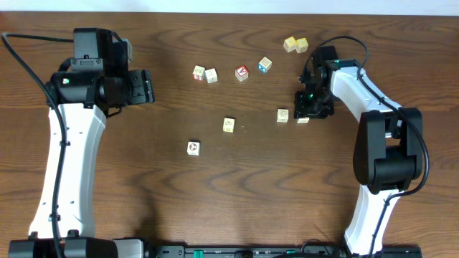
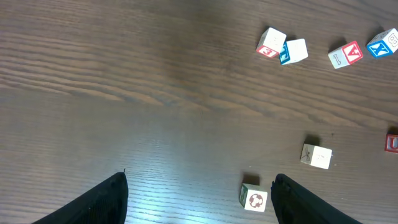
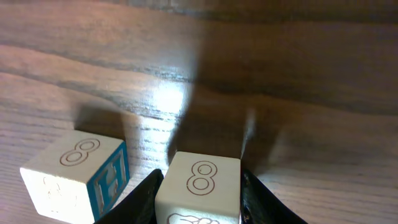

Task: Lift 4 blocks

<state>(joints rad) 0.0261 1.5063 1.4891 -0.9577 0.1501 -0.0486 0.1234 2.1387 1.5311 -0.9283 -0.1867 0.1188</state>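
I count ten cubes on the table (image 1: 143, 201). Four of them are the cream-white blocks. The ball block (image 1: 193, 147), with a black soccer ball on top, lies low and left of centre. The middle block (image 1: 229, 125) is up and to the right of it. The neighbour block (image 1: 282, 115) is further right. The gripped block (image 3: 200, 177) is just beside the neighbour block, under the right arm.

The other six are two yellow cubes (image 1: 295, 45) touching at the far side, one red-faced cube (image 1: 242, 73), one blue-faced cube (image 1: 265, 65) near it, and a pair of cubes (image 1: 204, 74) that touch each other.

There are two arms. The left gripper (image 2: 199, 208) is released; its fingers stand far apart over bare wood with nothing between them. The right gripper (image 3: 199, 186) is clenched on the gripped block, and its black fingers (image 3: 140, 202) lie against both sides of the block.

The table is dark brown wood with a strong grain. A pale strip runs along the far edge in the overhead view.

From above, the gripped block is almost fully hidden by the right gripper. In the right wrist view its underside is cut off, so I cannot tell whether it rests on the wood. Both cubes in that view show an 8 on top. A red patch at the right edge of the left wrist view is cut off, and I cannot tell what it is.
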